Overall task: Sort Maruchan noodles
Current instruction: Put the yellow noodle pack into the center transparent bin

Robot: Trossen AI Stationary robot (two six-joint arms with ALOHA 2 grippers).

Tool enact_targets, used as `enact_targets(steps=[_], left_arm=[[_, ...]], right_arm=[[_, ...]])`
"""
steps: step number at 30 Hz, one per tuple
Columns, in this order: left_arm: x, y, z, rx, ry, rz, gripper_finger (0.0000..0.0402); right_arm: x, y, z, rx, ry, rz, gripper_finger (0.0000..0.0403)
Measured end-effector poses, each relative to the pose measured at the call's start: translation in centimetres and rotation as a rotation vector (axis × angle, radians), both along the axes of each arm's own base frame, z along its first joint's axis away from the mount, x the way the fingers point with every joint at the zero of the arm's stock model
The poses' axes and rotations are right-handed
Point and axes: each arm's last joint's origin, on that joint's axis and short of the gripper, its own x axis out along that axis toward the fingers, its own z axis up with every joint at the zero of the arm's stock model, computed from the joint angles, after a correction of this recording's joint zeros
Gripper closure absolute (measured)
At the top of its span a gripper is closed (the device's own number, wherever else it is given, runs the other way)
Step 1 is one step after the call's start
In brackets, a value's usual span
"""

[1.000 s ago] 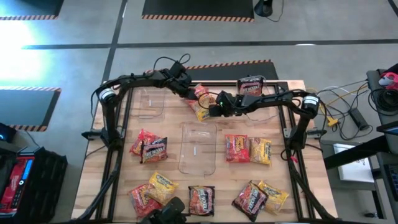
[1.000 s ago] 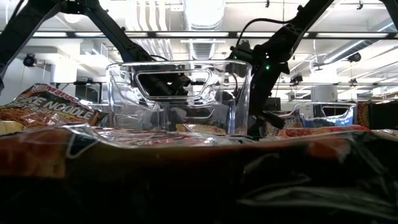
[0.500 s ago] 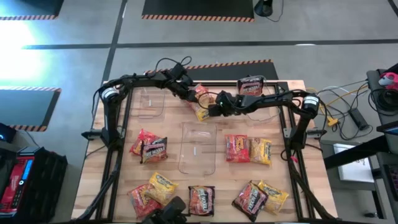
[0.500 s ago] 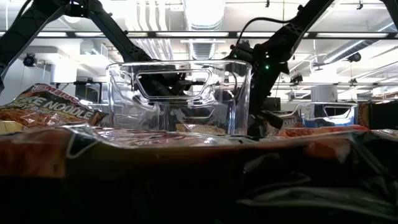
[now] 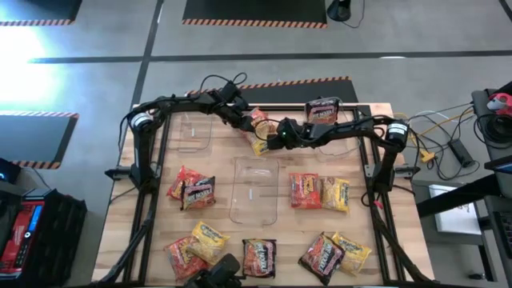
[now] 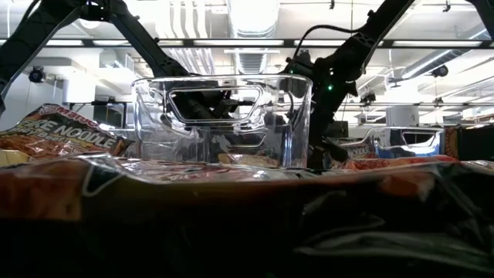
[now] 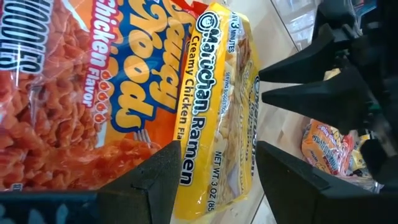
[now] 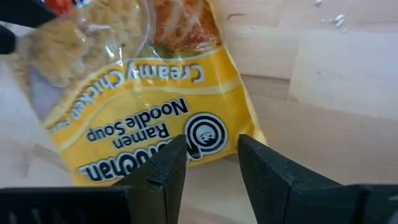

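A yellow Maruchan packet [image 5: 258, 147] [image 7: 217, 112] lies on the table's far middle, and an orange-red packet [image 5: 258, 120] [image 7: 74, 93] overlaps its far edge. My left gripper [image 5: 245, 122] [image 7: 217, 168] comes from the far left and is open, with a finger on either side of the yellow packet's near end in the left wrist view. My right gripper [image 5: 277, 138] [image 8: 211, 165] comes from the right and is open over the yellow packet's printed end [image 8: 205, 140]. No frame shows either gripper touching a packet.
A clear bin [image 5: 254, 190] [image 6: 224, 120] stands mid-table, and another [image 5: 192, 132] stands at the far left. A far-right bin [image 5: 346, 114] holds a dark packet [image 5: 322, 110]. Several more packets lie left [image 5: 192, 189], right [image 5: 318, 192] and along the near edge [image 5: 260, 258].
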Motion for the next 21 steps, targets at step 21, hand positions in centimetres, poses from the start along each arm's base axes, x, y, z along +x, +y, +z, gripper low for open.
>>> enact_targets(steps=[21], left_arm=[[0.7,-0.3,0.4,-0.032,-0.062,-0.015,0.0212]], right_arm=[[0.4,0.1,-1.7,0.021,0.029,0.05,0.0295]])
